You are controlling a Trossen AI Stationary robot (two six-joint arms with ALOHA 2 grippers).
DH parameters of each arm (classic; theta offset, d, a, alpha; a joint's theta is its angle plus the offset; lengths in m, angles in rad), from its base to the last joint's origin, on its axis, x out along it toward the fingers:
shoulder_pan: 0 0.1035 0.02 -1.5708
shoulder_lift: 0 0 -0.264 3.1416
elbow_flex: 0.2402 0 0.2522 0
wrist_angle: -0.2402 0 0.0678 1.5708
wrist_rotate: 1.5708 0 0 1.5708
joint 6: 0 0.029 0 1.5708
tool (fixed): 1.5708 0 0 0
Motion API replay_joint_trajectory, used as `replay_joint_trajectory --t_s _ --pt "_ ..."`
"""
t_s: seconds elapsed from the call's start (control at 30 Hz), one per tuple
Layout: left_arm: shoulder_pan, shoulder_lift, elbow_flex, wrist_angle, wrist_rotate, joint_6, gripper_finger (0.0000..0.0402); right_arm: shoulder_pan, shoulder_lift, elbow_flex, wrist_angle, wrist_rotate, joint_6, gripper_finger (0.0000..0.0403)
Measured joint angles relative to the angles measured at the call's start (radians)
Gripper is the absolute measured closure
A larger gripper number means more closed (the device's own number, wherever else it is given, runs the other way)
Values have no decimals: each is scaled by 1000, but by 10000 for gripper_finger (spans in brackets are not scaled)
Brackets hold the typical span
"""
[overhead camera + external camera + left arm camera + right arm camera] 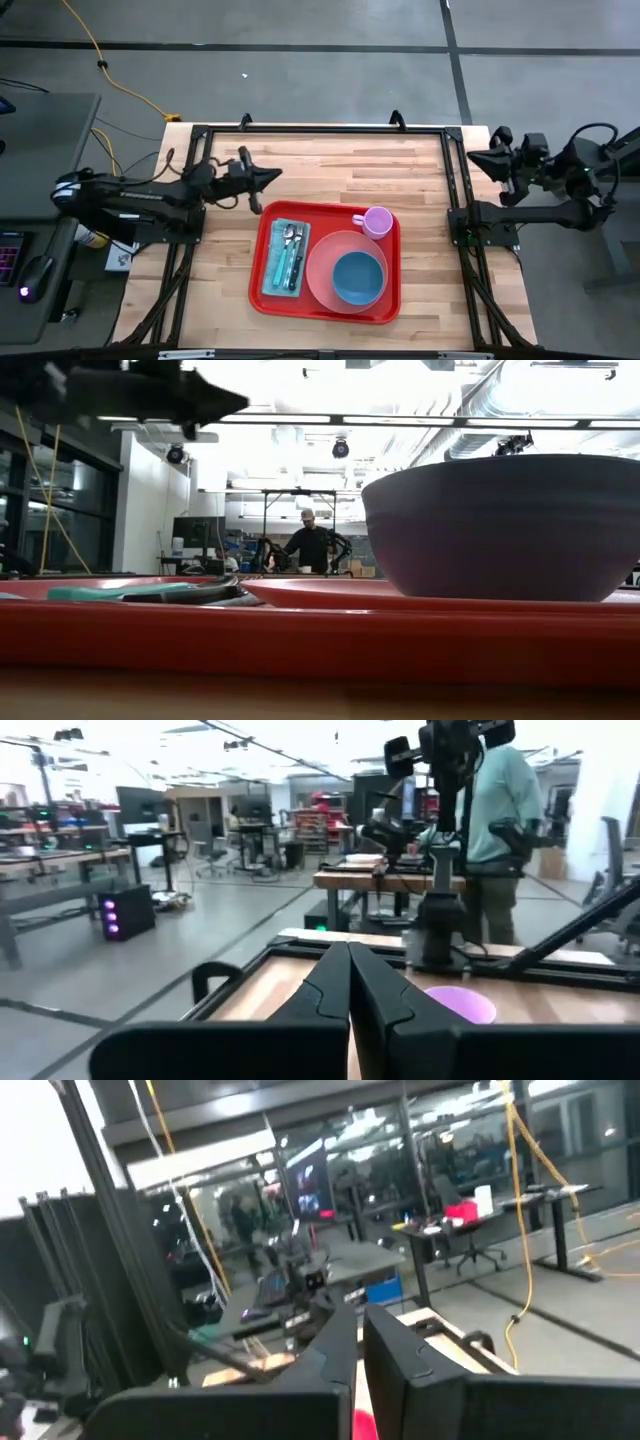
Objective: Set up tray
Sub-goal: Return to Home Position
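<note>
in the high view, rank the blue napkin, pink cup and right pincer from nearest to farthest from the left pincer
From the left pincer:
1. blue napkin, at the left end of the red tray.
2. pink cup, at the tray's right corner.
3. right pincer, at the right edge of the table.

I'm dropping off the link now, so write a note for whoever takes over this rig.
Left gripper: shut, empty, raised beside the red tray's far left corner.
Right gripper: shut, empty, at the table's far right corner.
The red tray is mid-table, holding a blue napkin with cutlery on it, a pink plate carrying a blue bowl, and a pink cup.
Done: setup looks complete. Left: probably just homing the left gripper.
</note>
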Motion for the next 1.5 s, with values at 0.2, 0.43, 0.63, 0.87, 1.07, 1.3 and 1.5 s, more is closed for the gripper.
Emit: replay_joint_trajectory --t_s 0.2,0.43,0.63,0.87,1.07,1.3,1.5 --pt "1 -166 -152 0 -79 -19 370 0 -95 -151 146 13 0 403" --pt "0 -343 -260 32 -73 -34 370 0 -248 -454 484 20 28 403" --pt "0 -445 -297 -101 -45 -44 370 0 -289 -569 552 43 53 403" --pt "0 -545 -324 -177 -53 -64 370 0 -282 -609 563 67 75 403" --pt "0 -587 -324 -236 -53 -64 370 3 -284 -676 645 61 80 403" --pt "0 -590 -326 -291 -62 -71 369 5 -283 -874 905 36 154 403" --pt "0 -590 -326 -374 -55 -45 369 5 -282 -952 960 51 189 403"
